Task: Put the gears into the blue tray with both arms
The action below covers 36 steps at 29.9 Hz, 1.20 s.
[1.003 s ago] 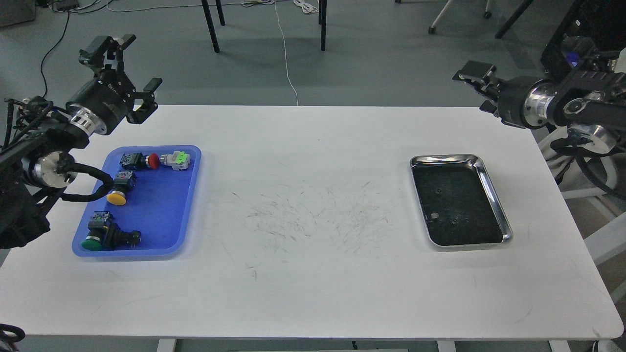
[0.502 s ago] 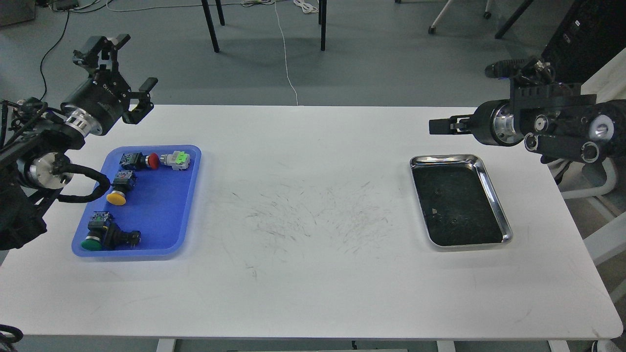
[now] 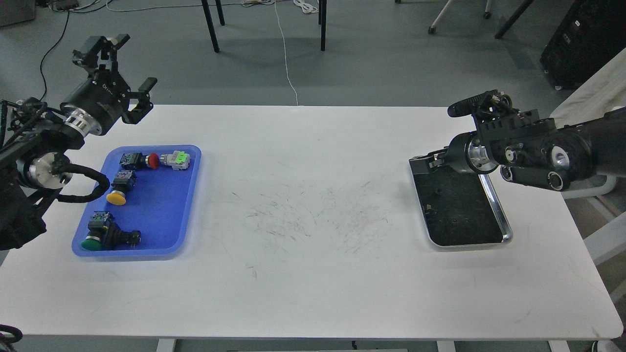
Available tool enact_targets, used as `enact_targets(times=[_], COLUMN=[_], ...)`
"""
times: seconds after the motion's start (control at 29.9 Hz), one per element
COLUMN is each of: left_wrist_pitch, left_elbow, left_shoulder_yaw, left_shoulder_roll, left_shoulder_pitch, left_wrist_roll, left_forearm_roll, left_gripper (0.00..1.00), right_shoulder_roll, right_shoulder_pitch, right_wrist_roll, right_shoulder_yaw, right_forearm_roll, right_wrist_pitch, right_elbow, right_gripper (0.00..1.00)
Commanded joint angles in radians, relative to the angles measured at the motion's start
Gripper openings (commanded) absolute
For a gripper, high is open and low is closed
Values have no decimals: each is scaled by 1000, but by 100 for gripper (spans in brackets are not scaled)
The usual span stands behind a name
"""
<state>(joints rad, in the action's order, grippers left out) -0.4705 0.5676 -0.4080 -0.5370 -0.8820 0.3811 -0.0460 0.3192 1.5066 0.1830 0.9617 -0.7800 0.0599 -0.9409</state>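
Observation:
The blue tray (image 3: 164,208) lies at the table's left and holds several push-button switches (image 3: 117,197) with red, yellow and green caps. The gears show only as tiny dark specks (image 3: 455,221) on the dark inside of the steel tray (image 3: 496,208) at the right, and are hard to make out. My left gripper (image 3: 132,63) hangs open above the table's far left corner, behind the blue tray, with nothing in it. My right gripper (image 3: 424,164) is low over the steel tray's far left corner. It is dark against the dark tray, so its fingers cannot be told apart.
The white table (image 3: 313,274) has scuff marks in its middle. Chair legs (image 3: 212,29) and cables lie on the floor beyond the far edge. My right forearm (image 3: 533,154) crosses above the steel tray's far right corner.
My right arm has swung down and to the left, from beyond the table's far right corner to the steel tray's far left corner. My left gripper shifted slightly left and stays open.

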Motion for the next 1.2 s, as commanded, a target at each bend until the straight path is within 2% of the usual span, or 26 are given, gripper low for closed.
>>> enact_targets(times=[0.0, 0.23, 0.67, 1.17], left_wrist_pitch=[1, 4, 10, 13], left_elbow=[0, 0, 0, -2], left_shoulder_yaw=[0, 2, 2, 0], left_shoulder_roll=[2, 2, 8, 6], left_shoulder_pitch=[1, 3, 5, 5], left_wrist_roll=[-1, -1, -1, 1], left_forearm_roll=[0, -2, -3, 0], left_gripper=[98, 98, 98, 98], right_shoulder_roll=[0, 8, 72, 28], right_shoulder_pitch=[-14, -54, -117, -149], right_wrist_roll=[9, 53, 62, 62], right_shoulder_yaw=[3, 5, 5, -4], right_forearm_roll=[-5, -33, -88, -84], right_wrist_pitch=[0, 0, 3, 0], right_elbow=[4, 7, 30, 97], right_gripper=[89, 88, 88, 84])
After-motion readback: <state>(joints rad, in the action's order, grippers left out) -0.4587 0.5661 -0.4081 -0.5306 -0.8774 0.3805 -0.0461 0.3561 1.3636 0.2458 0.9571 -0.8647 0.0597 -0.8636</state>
